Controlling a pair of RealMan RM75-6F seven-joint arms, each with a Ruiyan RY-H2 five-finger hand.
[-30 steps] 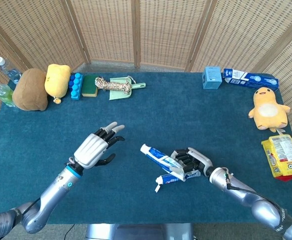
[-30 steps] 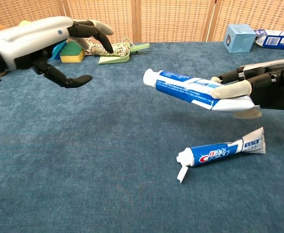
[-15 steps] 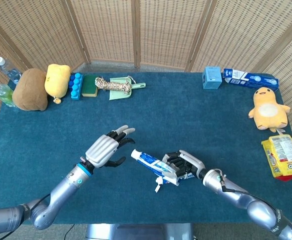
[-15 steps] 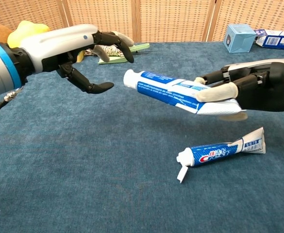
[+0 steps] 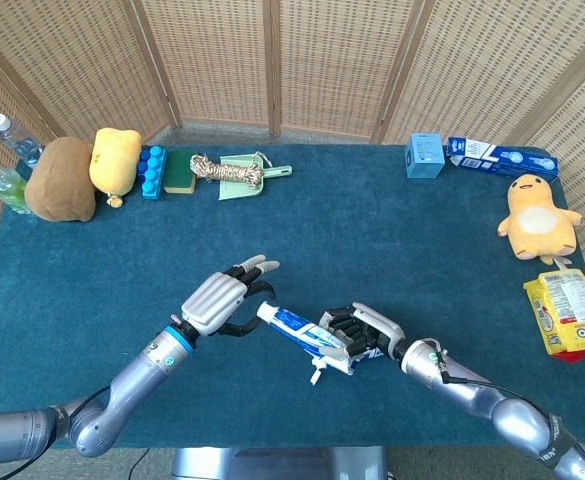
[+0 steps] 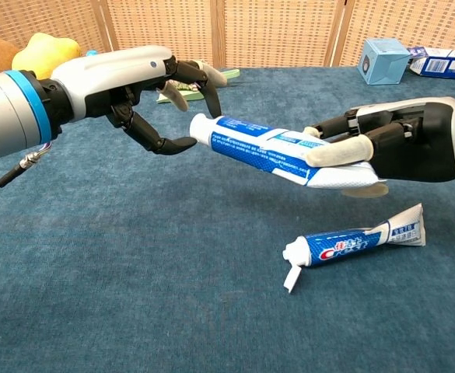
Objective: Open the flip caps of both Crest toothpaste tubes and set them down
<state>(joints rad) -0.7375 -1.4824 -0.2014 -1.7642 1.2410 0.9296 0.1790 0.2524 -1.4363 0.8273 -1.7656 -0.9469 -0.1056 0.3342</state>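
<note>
My right hand point(image 6: 398, 148) point(image 5: 367, 333) holds a blue and white Crest tube point(image 6: 266, 148) point(image 5: 297, 326) in the air, its white cap point(image 6: 200, 127) pointing left. My left hand point(image 6: 134, 85) point(image 5: 222, 300) is open, its fingers spread around the cap end, and its thumb tip touches or nearly touches the cap. A second Crest tube point(image 6: 351, 242) lies on the blue table point(image 6: 134, 295) below the right hand, with its flip cap point(image 6: 292, 276) open. In the head view this tube is mostly hidden under the right hand.
Along the back edge stand a sponge point(image 5: 180, 170), a rope on a green dustpan point(image 5: 237, 172), blue blocks point(image 5: 152, 172), plush toys point(image 5: 112, 160) and bottles point(image 5: 7, 185). A blue box point(image 5: 424, 155) and a toothpaste carton point(image 5: 500, 157) are at back right, a yellow plush point(image 5: 537, 215) and snack bag point(image 5: 569, 312) at right.
My right hand has carried the held tube leftward. My left hand has moved right toward it until its fingers reach the cap. The tube on the table has not moved.
</note>
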